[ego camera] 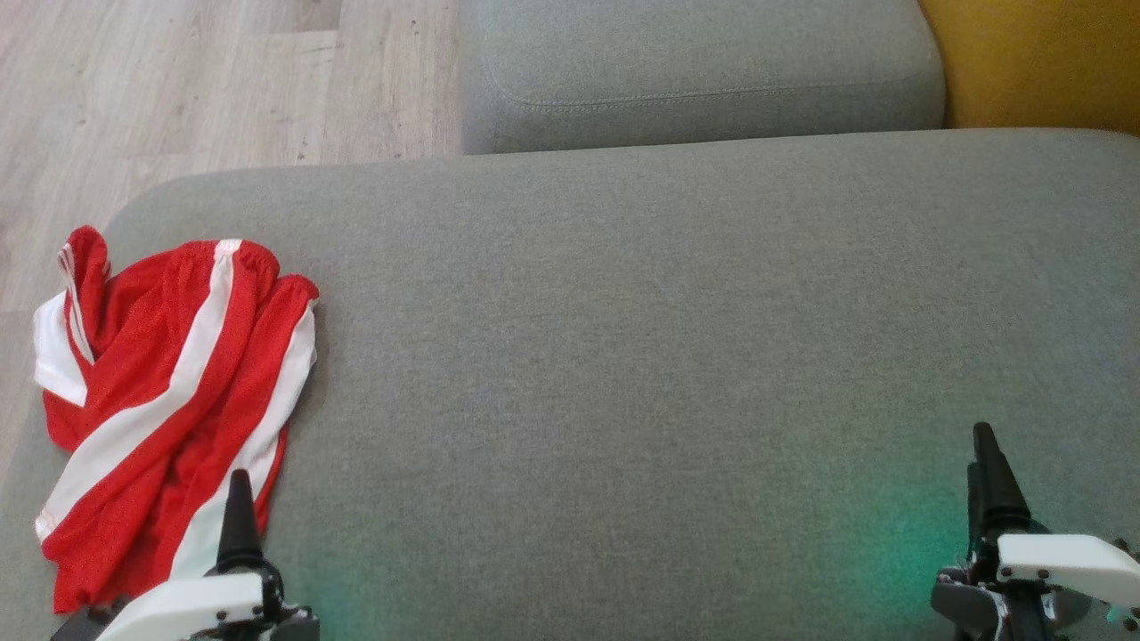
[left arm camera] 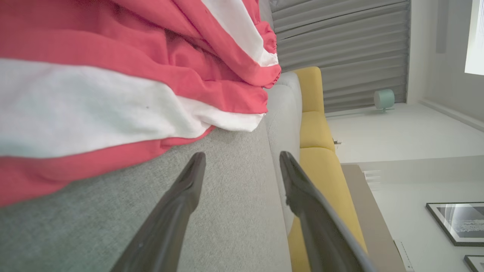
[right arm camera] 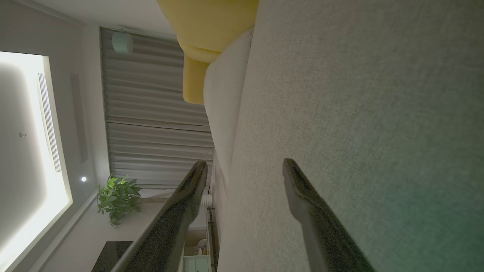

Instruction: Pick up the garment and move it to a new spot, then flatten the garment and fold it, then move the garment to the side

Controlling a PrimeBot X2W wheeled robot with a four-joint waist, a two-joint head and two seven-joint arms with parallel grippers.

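The garment [ego camera: 169, 401], a pair of red shorts with white stripes, lies crumpled at the left edge of the grey sofa cushion [ego camera: 641, 356]. My left gripper [ego camera: 239, 512] sits at the lower left, right at the garment's near right corner, open with nothing between its fingers. In the left wrist view the garment [left arm camera: 113, 87] spreads just ahead and to the side of the open left gripper [left arm camera: 242, 158]. My right gripper [ego camera: 989, 472] rests at the lower right over bare cushion, far from the garment. In the right wrist view it [right arm camera: 245, 166] stands open and empty.
A second grey cushion [ego camera: 704, 71] lies beyond the main one. A yellow cushion [ego camera: 1033, 62] sits at the far right corner. Wooden floor [ego camera: 178, 89] runs along the left and far-left side, past the sofa edge where the garment lies.
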